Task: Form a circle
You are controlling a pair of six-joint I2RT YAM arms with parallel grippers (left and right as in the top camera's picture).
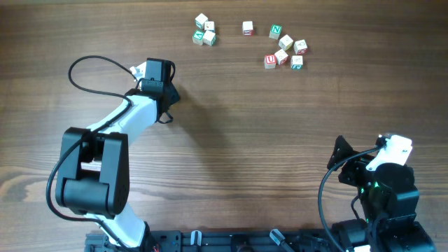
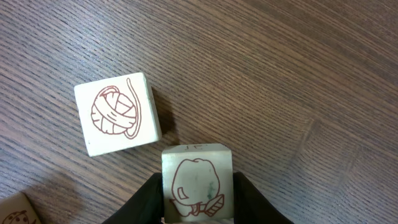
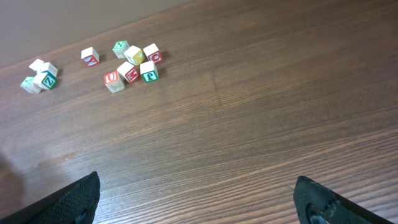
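Note:
My left gripper point(image 2: 198, 184) is shut on a pale wooden cube point(image 2: 198, 171) with a red line drawing, low over the table. A second cube point(image 2: 118, 114), drawn with a red ball of yarn, lies just left of it, a small gap apart. The corner of a third cube point(image 2: 12, 213) shows at the bottom left edge. From overhead, the left gripper point(image 1: 159, 73) covers these cubes. The circle point(image 1: 204, 31) is a tight clump of four cubes at the far edge, one with green print; the circle point(image 3: 38, 73) also shows in the right wrist view. My right gripper point(image 3: 199, 199) is open and empty.
Several letter cubes point(image 1: 285, 47) lie in a loose cluster at the far right, with a lone cube point(image 1: 247, 27) between them and the clump. The right gripper point(image 1: 339, 162) hovers near the table's front right corner. A black cable point(image 1: 84, 70) loops left of the left arm.

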